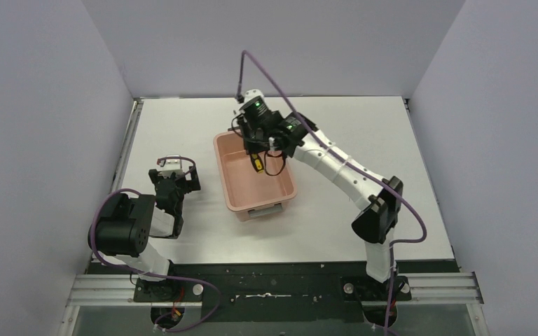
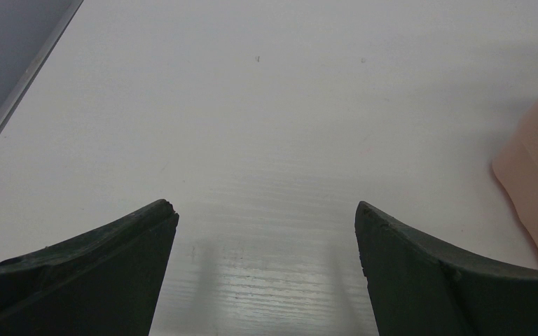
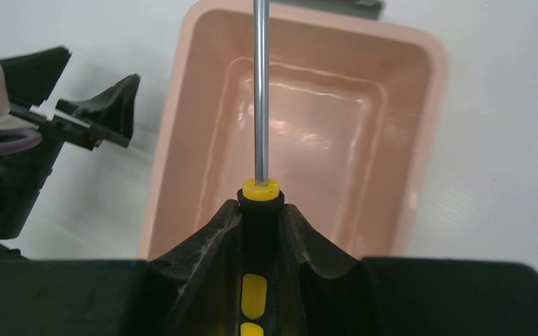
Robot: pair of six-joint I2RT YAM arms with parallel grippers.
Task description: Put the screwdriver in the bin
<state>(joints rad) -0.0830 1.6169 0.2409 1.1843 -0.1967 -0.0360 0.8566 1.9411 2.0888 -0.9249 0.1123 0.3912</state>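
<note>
The right gripper (image 3: 260, 210) is pinched on the black-and-yellow handle of the screwdriver (image 3: 260, 105), one finger pressed against each side of it. The bare metal shaft runs straight out ahead of the fingertips. The tool is off the table and hangs over the open mouth of the bin (image 3: 427, 126), so the pick-up looks done and the carry seems nearly finished. What is left, by my reading, is to lower a little if needed and let go. Beneath and ahead of the jaws the bin's floor shows bare, with nothing the screwdriver could land on. The bin's long walls stand to either side of the fingers, well apart from them, so there is room to descend without brushing the flared rim. The shaft's tip runs out of the wrist view, so how close it comes to the short wall ahead cannot be told, and that edge deserves the most care. The left gripper (image 2: 263, 208) is spread wide with nothing between its fingers. It sits low over the table (image 2: 252, 105), with the bin's outer wall just off to its right, clear of the drop.
</note>
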